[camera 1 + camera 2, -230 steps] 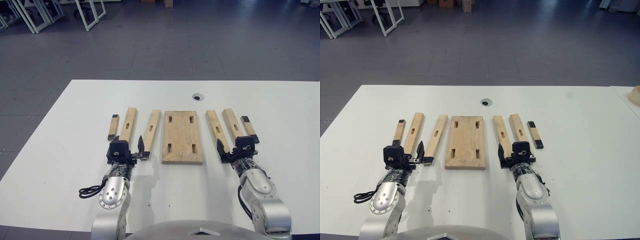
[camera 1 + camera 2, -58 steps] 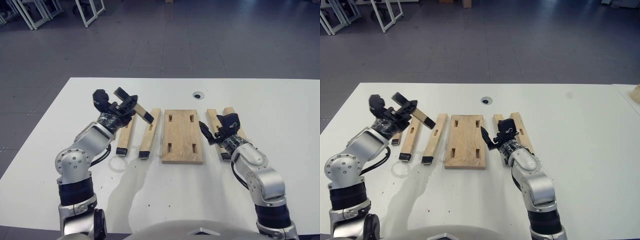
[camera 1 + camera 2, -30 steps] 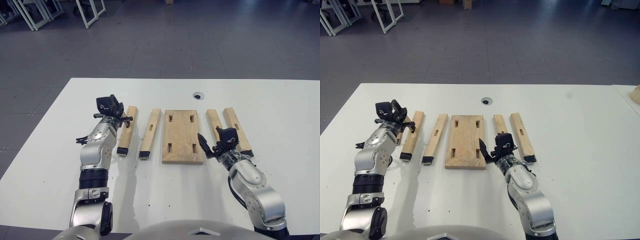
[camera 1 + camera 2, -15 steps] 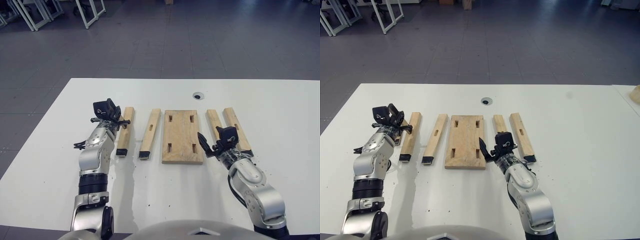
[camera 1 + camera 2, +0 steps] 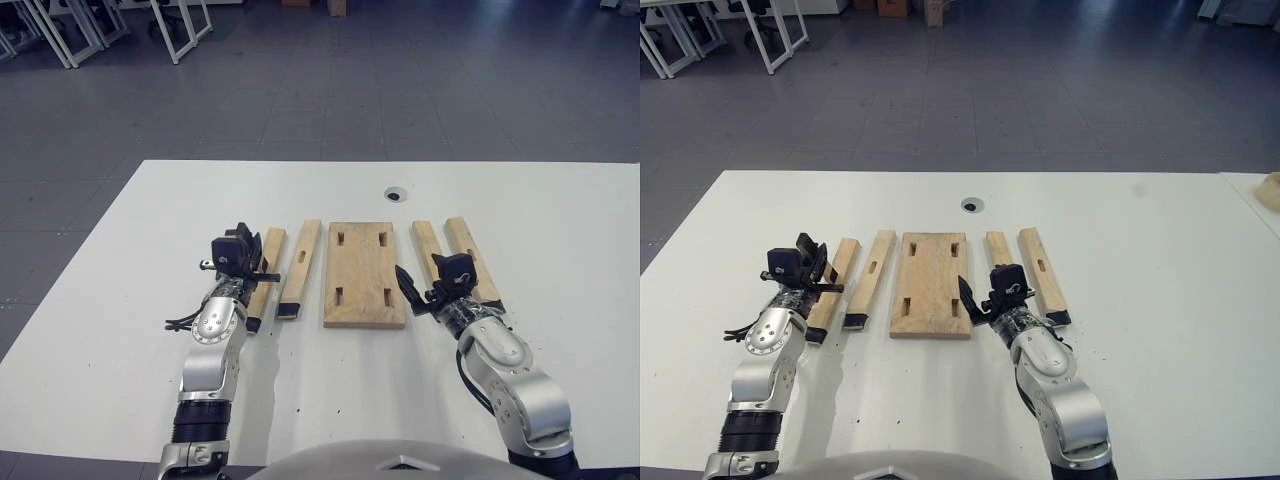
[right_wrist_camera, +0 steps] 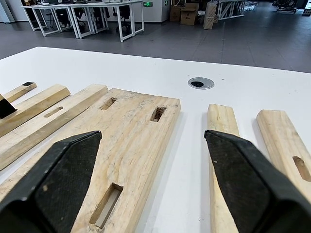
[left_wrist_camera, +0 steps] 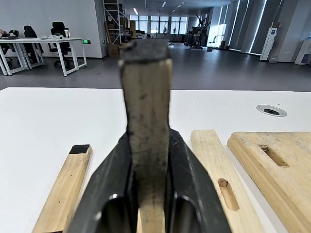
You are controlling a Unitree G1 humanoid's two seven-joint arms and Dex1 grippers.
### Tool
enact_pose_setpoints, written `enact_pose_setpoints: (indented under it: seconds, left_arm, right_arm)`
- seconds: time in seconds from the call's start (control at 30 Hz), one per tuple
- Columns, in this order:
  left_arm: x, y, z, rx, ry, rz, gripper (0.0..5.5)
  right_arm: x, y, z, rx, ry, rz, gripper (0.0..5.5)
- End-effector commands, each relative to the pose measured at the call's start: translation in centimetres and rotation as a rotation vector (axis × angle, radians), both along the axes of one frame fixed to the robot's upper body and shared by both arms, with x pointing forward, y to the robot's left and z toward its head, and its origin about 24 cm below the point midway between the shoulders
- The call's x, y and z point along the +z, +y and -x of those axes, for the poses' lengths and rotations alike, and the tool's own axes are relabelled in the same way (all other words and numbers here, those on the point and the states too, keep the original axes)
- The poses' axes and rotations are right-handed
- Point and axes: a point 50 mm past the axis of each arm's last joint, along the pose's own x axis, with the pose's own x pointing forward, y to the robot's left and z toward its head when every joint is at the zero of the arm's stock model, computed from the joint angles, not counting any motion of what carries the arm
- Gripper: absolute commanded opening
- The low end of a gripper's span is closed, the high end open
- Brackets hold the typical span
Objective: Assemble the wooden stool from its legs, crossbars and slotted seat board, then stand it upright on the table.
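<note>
One seat board (image 5: 365,272), four slotted legs (image 5: 272,245) (image 5: 300,262) (image 5: 424,245) (image 5: 463,245) and two crossbars (image 7: 146,97) (image 7: 68,184) are visible.

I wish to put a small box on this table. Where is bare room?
Free: the far strip around the cable hole; the table right of the outer right leg; the near patch in front of the seat board. Crowded: the row of legs beside the board, with narrow gaps.
</note>
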Motion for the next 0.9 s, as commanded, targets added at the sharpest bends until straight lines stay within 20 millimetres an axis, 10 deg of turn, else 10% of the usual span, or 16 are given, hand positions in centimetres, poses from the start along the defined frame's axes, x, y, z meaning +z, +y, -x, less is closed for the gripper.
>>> enact_pose_setpoints:
  seconds: [0.03,0.5,0.9]
  left_arm:
    - [-6.4,1.0,4.0,0.074,0.361,0.018,0.42]
    - [1.6,-0.5,1.5,0.206,0.069,0.049,0.42]
    - [3.2,-0.3,0.7,0.234,-0.002,0.039,0.70]
  right_arm:
    - [0.2,-0.1,-0.2,-0.002,-0.003,0.010,3.92]
    - [0.5,-0.1,-0.2,0.010,-0.026,0.010,3.92]
    - [0.6,-0.1,-0.5,0.012,-0.028,0.017,3.92]
